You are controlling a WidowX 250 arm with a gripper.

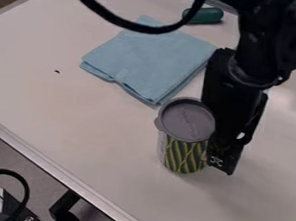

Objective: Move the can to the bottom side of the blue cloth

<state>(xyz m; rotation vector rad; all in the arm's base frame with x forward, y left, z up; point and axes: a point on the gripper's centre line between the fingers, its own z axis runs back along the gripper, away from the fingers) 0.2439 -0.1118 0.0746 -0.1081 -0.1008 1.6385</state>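
Observation:
The black gripper (pixel 224 154) hangs down right of centre, directly against the right side of the can as seen here. Green and yellow wavy stripes cover the can (pixel 182 155), which has a grey lid and stands upright. It is just below and to the right of the light blue cloth's lowest corner. The folded cloth (pixel 146 59) lies flat in the upper middle. Part of the can's right side is hidden at the gripper, and whether the two are touching is unclear.
A dark green object (pixel 204 15) lies behind the cloth near the table's far edge. A black cable loops over the cloth's upper part. The white table (pixel 63 108) has a metal front edge running diagonally at lower left, with black equipment beyond it.

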